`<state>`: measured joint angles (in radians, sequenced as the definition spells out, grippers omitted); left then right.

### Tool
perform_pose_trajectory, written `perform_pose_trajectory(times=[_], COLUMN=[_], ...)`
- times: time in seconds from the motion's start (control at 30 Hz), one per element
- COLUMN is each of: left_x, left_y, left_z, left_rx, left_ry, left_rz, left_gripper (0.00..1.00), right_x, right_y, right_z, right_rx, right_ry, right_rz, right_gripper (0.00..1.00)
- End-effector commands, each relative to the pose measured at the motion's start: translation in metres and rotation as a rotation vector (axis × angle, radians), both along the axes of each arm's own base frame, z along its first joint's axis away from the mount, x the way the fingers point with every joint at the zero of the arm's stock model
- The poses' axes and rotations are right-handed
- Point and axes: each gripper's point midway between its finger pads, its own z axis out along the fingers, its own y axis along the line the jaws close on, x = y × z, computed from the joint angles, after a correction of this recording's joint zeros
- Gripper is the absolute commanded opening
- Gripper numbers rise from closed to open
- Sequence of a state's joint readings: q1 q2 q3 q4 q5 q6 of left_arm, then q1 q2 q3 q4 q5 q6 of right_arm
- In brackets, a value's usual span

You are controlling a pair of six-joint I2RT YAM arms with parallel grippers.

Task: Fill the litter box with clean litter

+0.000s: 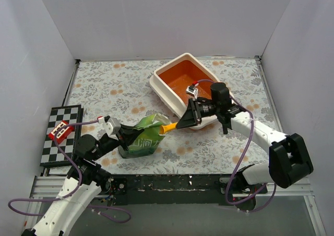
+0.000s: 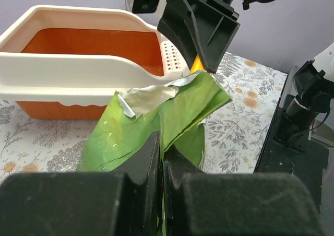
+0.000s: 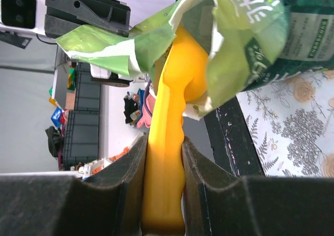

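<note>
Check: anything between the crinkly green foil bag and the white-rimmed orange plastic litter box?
Nothing loose visible. Only floral table shows between the crinkly green foil bag and the litter box. The right gripper, shut on the yellow-orange plastic scoop, spans that gap; the scoop must clear the box's white near wall.

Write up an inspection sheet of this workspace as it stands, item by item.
Surface: floral-patterned tablecloth, lying flat.
Job's things: large white-rimmed plastic litter box with orange inside, at the far centre-right; no litter lies in it.
Also for the job: crinkly green foil bag, top open; yellow-orange plastic scoop reaching into its mouth.
Clutter: black-and-white checkerboard at the left edge.
Grippers: left gripper shut on the bag's edge; right gripper shut on the scoop's handle.
Cables: purple cables loop along both arms.
Surroundings: plain white walls on three sides.
</note>
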<state>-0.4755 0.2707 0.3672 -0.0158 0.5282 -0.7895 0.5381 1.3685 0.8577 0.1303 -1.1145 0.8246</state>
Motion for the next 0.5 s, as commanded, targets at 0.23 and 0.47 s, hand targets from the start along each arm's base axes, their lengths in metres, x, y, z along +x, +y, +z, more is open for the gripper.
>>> perform_pose_trajectory(times=[0.23, 0.47], left_x=[-0.001, -0.001], left_y=[-0.005, -0.006], left_z=[-0.009, -0.012], left_rx=[0.015, 0.019], left_ry=[0.026, 0.036], left_rz=[-0.030, -0.037], left_gripper=[0.00, 0.00], right_x=[0.013, 0.013], right_y=[-0.059, -0.077], right_z=[0.003, -0.020], right_rx=[0.034, -0.007], right_ry=[-0.017, 0.041], right_rz=[-0.097, -0.184], right_gripper=[0.01, 0.01])
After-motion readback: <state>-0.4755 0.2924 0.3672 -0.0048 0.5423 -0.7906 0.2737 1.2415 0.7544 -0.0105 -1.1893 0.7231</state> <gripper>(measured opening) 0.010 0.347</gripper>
